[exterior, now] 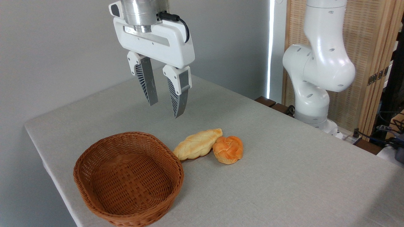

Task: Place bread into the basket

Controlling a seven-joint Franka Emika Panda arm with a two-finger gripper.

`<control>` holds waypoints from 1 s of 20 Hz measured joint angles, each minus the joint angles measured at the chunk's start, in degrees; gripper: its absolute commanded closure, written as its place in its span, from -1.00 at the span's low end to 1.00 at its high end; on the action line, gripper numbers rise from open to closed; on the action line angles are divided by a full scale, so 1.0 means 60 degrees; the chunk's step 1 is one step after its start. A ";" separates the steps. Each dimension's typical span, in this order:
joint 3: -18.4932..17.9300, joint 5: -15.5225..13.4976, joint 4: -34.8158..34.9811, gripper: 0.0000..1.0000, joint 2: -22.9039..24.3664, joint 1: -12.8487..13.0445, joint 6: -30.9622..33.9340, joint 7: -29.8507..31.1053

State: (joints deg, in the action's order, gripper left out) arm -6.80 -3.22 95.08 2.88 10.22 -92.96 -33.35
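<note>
Bench (284,164): grey cloth surface on which all items are carried.
Basket (94,189): set at the near left; nothing is held in it, so the placing is judged not yet done.
Pincer (164,107): hung high above the bench, behind the basket; jaws are fully parted and nothing is gripped. No grasp is begun.
Loaf (197,144): pale, braided, laid just right of the basket rim.
Bread (228,149): orange bun, left on the bench, touching the loaf's right end. Descent, grasp, carry and release are judged outstanding.
</note>
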 measured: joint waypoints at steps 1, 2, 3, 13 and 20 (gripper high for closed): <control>0.0021 0.0000 0.0026 -1.00 0.0000 0.0010 0.0000 0.0000; 0.0036 0.0000 0.0046 -1.00 -0.0002 0.0018 0.0000 0.0000; 0.0043 0.0000 0.0057 -1.00 -0.0003 0.0020 0.0000 0.0000; 0.0044 0.0000 0.0629 -1.00 0.0371 0.0020 -0.0046 0.0000; 0.0044 0.0000 0.2679 -1.00 0.1777 0.0019 -0.1409 -0.0059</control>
State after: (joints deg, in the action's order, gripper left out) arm -6.54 -3.22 111.16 13.54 10.34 -101.42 -33.70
